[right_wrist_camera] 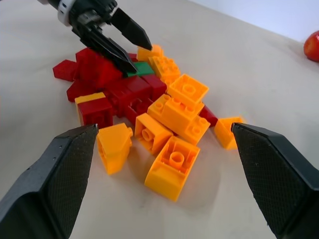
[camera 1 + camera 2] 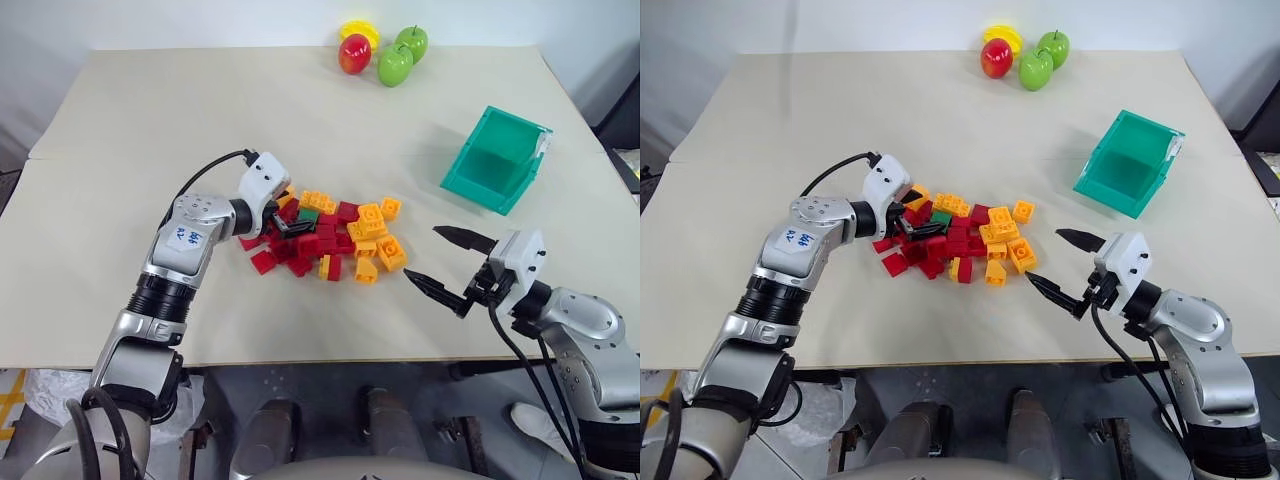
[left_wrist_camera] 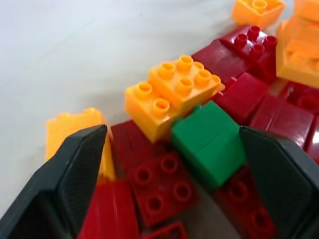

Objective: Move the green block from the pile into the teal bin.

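Observation:
The green block (image 3: 209, 142) lies in the pile (image 2: 340, 240) of red and orange bricks, at its far-left part, wedged against an orange brick (image 3: 172, 92) and resting on red ones. My left gripper (image 2: 292, 218) is open and reaches into the pile from the left, one finger on each side of the green block (image 2: 308, 214), which sits closer to one finger (image 3: 279, 174). My right gripper (image 2: 423, 253) hangs open just right of the pile, nothing between its fingers. The teal bin (image 2: 478, 190) stands at the right, tilted, its inside bare.
Two green apples (image 2: 395, 63), a red apple (image 2: 354, 53) and a yellow fruit (image 2: 358, 32) sit at the table's far edge. Bare tabletop lies between the pile and the bin. The table's front edge runs just below my right gripper.

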Motion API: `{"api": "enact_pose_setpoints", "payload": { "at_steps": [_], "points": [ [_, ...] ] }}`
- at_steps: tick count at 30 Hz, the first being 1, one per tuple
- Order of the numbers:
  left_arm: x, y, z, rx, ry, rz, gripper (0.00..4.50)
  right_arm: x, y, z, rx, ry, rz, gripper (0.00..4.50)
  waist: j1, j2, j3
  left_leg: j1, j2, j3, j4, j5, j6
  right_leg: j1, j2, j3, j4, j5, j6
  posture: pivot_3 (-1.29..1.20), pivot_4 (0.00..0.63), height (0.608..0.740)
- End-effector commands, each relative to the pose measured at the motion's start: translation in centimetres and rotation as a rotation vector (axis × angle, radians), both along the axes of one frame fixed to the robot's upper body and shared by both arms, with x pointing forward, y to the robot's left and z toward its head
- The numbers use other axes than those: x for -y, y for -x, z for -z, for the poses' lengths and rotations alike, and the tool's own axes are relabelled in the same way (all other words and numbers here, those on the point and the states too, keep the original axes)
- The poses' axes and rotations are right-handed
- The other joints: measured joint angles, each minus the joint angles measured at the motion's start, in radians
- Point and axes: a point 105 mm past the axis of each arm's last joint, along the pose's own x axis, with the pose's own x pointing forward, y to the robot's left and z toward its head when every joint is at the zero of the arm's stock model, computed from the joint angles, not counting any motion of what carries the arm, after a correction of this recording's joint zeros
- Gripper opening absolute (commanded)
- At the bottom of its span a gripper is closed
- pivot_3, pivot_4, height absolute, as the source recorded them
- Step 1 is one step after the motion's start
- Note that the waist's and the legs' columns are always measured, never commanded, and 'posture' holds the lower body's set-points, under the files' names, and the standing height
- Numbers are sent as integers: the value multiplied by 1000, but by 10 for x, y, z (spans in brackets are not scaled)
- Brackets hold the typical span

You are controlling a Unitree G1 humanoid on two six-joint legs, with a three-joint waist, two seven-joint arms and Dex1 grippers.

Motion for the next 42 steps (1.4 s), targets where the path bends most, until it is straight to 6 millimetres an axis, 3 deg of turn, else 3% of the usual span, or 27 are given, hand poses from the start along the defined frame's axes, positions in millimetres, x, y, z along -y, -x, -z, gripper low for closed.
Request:
{"api": "enact_pose_setpoints", "payload": {
  "at_steps": [1,9,14,17,20,23,30,35,42],
  "points": [
    [-8,7,25,-97,-113,1,4493,-3,3,-15,67,-14,-8,4500,1,0,0,1,0,0,0,0,0,0,0,0,0,0,0,0,150,740],
    [5,13,31,-155,-155,58,4493,-4,-1,-19,78,-13,-20,4500,5,1,-1,1,0,-1,1,1,1,1,-1,1,0,0,0,0,150,740],
    [11,3,31,-151,-123,36,4493,-4,-2,-21,84,-6,-32,4500,5,2,-1,1,0,-1,1,1,1,1,-1,1,0,0,0,0,150,740],
    [13,0,29,-125,-115,41,3927,-4,-3,-22,87,-5,-29,4500,2,2,-1,1,-1,0,1,1,1,1,-1,1,2,0,0,0,150,740],
    [14,-1,25,-116,-89,45,3060,-3,-2,-21,88,-4,-27,4500,0,2,-1,1,-1,0,1,1,1,1,0,1,2,0,0,0,150,740],
    [14,-1,16,-112,-47,54,2340,-2,-2,-21,89,-3,-22,4500,-1,2,-1,2,0,0,1,2,0,1,-1,1,1,0,0,0,150,740],
    [17,10,-58,27,196,265,2340,6,2,-21,86,5,7,4500,1,2,-1,-2,0,0,1,2,0,-3,0,1,3,0,0,0,150,740],
    [43,32,-70,76,160,534,2340,18,4,-21,80,25,42,4500,7,2,-1,-2,-1,-1,1,1,1,-1,-2,0,0,0,0,0,150,740],
    [111,67,-39,34,101,876,2340,42,13,-24,75,53,129,4500,5,1,-1,-4,-2,1,1,-1,4,0,-1,0,-5,1,3,0,150,740]
  ]
}}
